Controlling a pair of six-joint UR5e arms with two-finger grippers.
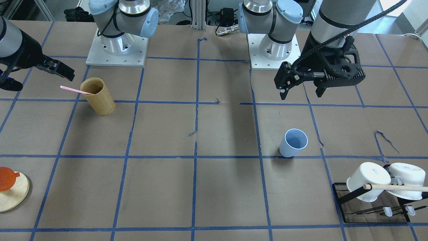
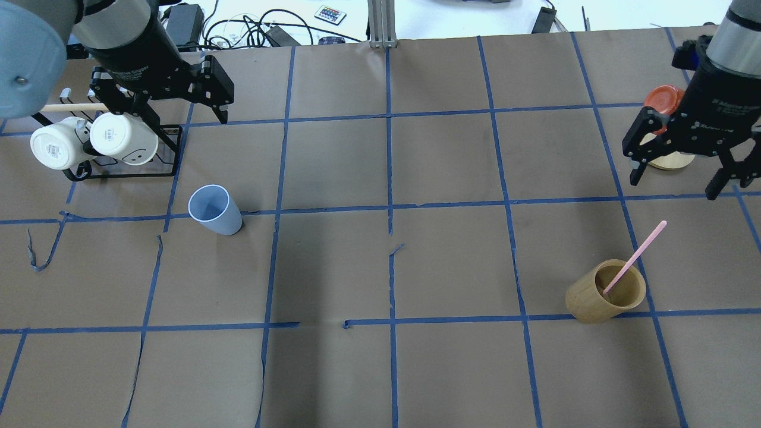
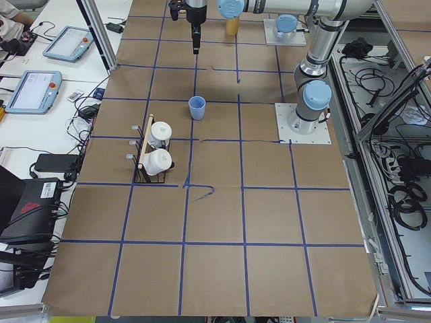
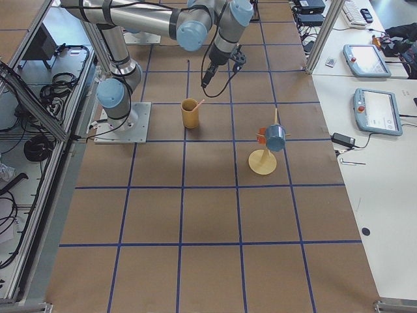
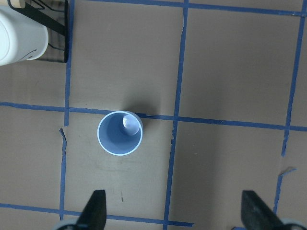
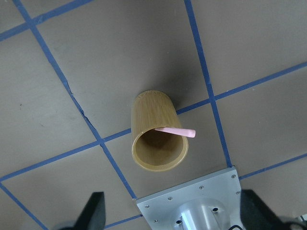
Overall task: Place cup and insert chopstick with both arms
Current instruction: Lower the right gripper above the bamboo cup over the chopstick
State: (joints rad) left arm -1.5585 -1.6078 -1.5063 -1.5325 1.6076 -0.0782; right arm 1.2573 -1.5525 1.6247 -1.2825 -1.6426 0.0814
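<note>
The light blue cup [image 1: 293, 143] stands upright on the table, and also shows in the overhead view [image 2: 215, 210] and the left wrist view [image 5: 120, 133]. My left gripper [image 1: 302, 93] hovers above and behind it, open and empty. The pink chopstick [image 1: 75, 89] leans in a tan bamboo cylinder [image 1: 100, 98], its upper end sticking out over the rim; it also shows in the overhead view [image 2: 635, 257] and the right wrist view [image 6: 175, 131]. My right gripper [image 2: 675, 185] hangs open and empty above the table, beyond the cylinder [image 2: 605, 294].
A black rack [image 2: 122, 172] holds two white mugs [image 2: 89, 139] and a wooden rod [image 1: 398, 187], close to my left gripper. A round wooden stand [image 1: 13, 194] with an orange piece [image 1: 6, 177] sits near my right gripper. The arm bases [image 1: 117, 50] stand at the robot's edge.
</note>
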